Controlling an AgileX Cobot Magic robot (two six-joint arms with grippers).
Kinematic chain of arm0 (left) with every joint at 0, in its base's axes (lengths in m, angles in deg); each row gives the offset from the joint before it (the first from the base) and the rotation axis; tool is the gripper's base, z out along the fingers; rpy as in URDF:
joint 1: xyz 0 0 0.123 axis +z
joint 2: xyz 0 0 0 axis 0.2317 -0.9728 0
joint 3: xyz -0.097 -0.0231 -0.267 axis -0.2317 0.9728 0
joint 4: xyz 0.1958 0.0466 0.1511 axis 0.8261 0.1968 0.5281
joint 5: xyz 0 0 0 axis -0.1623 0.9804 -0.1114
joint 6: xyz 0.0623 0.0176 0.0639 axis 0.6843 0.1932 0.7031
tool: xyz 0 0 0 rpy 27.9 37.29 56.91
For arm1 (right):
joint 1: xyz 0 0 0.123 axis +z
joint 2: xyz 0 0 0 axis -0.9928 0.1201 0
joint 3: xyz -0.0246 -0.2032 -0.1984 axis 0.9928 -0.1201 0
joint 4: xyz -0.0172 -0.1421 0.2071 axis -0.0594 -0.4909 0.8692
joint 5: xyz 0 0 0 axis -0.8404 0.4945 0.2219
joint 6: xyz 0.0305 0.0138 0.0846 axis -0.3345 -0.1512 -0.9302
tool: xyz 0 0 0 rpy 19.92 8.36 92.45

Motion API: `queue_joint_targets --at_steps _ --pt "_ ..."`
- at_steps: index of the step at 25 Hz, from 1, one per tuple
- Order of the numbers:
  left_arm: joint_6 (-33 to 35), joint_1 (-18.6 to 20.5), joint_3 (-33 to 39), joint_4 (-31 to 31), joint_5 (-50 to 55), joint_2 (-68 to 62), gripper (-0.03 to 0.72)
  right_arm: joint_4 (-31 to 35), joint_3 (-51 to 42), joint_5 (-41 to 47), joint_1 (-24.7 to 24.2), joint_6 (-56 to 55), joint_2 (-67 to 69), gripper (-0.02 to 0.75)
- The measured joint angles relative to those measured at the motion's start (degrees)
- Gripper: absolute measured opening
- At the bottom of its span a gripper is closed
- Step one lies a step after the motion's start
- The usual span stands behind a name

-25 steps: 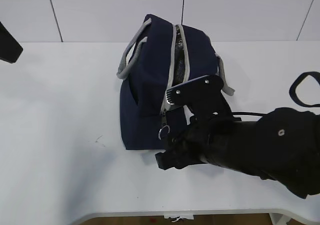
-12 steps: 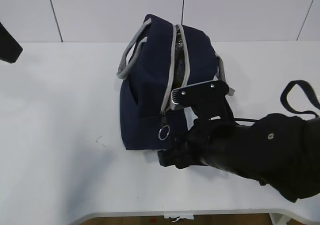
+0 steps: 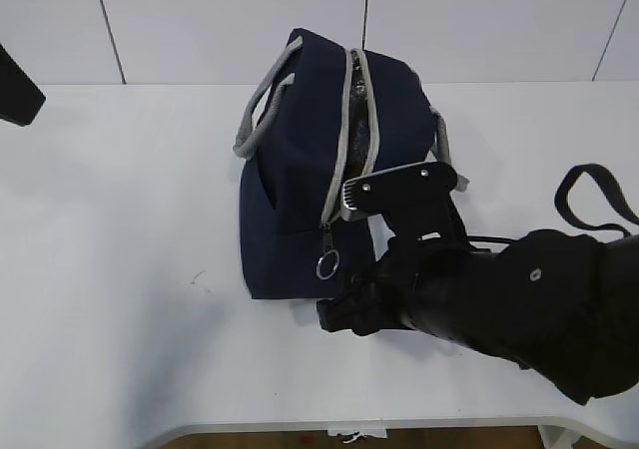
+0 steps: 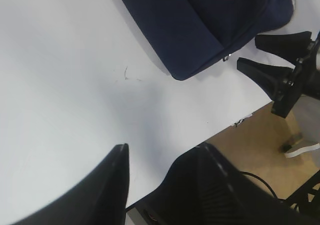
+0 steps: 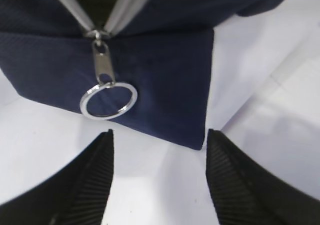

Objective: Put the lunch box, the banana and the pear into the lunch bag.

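The navy lunch bag [image 3: 300, 170] stands mid-table, its grey zipper parted along the top. Its metal ring pull [image 5: 107, 101] hangs down the near end panel. My right gripper [image 5: 160, 132] is open just in front of that end, low over the table. The ring lies beyond its left fingertip, and nothing is between its fingers. In the left wrist view the bag [image 4: 215, 20] lies far ahead. My left gripper [image 4: 161, 150] is open and empty above bare table near the front edge. The lunch box, the banana and the pear are out of view.
The right arm's bulky black body [image 3: 519, 304] covers the table's front right. A dark strap loop [image 3: 594, 195] lies at the right. Part of the left arm [image 3: 15, 90] shows at the far left edge. The table edge [image 4: 235, 120] drops to brown floor.
The right arm has drawn back slightly to the right and lower, away from the bag's near end. The bag and the left arm have not moved.
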Motion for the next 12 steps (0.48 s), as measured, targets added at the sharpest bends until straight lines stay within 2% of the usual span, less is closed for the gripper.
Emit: queue_joint_targets --at_steps 3,4,12 --pt "0.0 0.0 0.0 0.0 0.0 0.0 0.343 -0.5 0.0 0.0 0.0 0.0 0.0 0.455" --pt "0.0 0.0 0.0 0.0 0.0 0.0 0.343 -4.1 0.0 0.0 0.0 -0.1 0.0 0.454" --pt "0.0 0.0 0.0 -0.9 0.0 0.0 0.342 -10.2 0.0 2.9 0.0 -0.1 0.0 0.454"
